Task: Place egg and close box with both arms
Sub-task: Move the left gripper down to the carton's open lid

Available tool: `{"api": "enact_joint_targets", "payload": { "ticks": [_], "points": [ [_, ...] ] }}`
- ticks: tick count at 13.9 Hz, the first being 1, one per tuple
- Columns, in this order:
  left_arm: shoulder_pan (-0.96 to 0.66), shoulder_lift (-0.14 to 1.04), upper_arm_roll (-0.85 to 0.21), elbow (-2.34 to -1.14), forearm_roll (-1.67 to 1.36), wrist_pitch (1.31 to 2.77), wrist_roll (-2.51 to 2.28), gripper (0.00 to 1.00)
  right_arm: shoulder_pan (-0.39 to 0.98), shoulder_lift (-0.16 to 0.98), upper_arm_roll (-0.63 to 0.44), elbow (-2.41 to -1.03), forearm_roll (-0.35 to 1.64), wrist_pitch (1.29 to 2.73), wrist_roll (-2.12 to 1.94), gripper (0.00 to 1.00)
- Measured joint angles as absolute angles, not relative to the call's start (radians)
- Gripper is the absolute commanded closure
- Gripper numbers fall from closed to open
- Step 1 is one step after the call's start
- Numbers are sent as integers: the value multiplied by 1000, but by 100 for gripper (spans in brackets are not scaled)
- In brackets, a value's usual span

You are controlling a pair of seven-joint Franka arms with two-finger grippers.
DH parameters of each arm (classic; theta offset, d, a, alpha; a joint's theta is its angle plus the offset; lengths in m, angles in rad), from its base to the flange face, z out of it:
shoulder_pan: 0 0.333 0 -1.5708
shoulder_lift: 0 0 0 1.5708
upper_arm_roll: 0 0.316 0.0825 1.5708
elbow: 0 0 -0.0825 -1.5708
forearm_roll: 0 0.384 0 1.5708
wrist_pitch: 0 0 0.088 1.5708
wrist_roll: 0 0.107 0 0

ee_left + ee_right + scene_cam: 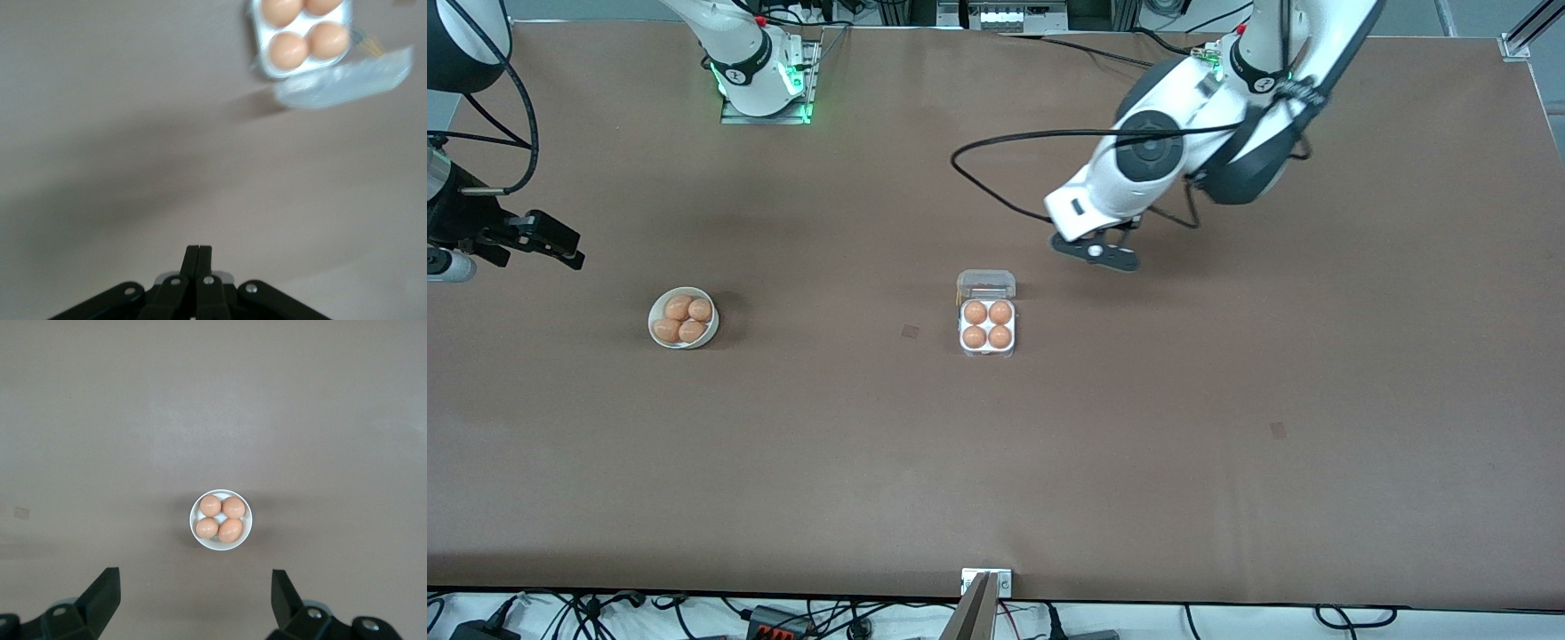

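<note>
Brown eggs fill all four cells of the box (987, 325), which sits mid-tabletop, well in from every edge, its clear lid (985, 284) tipped open away from the front camera, so closing looks like the step left. Toward the right arm's end, a white bowl (683, 317) holds four more eggs. The left gripper (1096, 250) hovers well above the table, off to one side of the lid, jaws pressed together, probably to push it. The right gripper (193, 597) waits high above the bowl, jaws spread.
</note>
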State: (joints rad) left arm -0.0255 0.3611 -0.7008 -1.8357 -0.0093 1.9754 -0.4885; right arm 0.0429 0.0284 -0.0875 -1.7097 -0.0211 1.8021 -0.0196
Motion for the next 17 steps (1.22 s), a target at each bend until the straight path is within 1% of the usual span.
{"api": "enact_joint_targets", "payload": {
  "ticks": [2, 4, 6, 11, 14, 17],
  "points": [
    [-68, 404, -701, -1853, -7, 2082, -583, 99, 43, 28, -87, -1699, -21, 1802, -20, 0],
    [-101, 442, -701, -1858, 11, 2149, -663, 99, 43, 27, -86, -1694, -21, 1779, -19, 0],
    [-122, 484, -700, -1860, 80, 2209, -740, 99, 43, 24, -86, -1693, -21, 1742, -19, 0],
    [-142, 597, -699, -1859, 238, 2429, -841, 99, 43, 6, -85, -1692, -21, 1726, -19, 0],
    [-144, 636, -698, -1859, 277, 2501, -853, 99, 44, 5, -82, -1692, -21, 1726, -19, 0],
    [-158, 643, -698, -1859, 278, 2553, -865, 99, 44, 5, -81, -1692, -21, 1726, -19, 0]
  ]
}}
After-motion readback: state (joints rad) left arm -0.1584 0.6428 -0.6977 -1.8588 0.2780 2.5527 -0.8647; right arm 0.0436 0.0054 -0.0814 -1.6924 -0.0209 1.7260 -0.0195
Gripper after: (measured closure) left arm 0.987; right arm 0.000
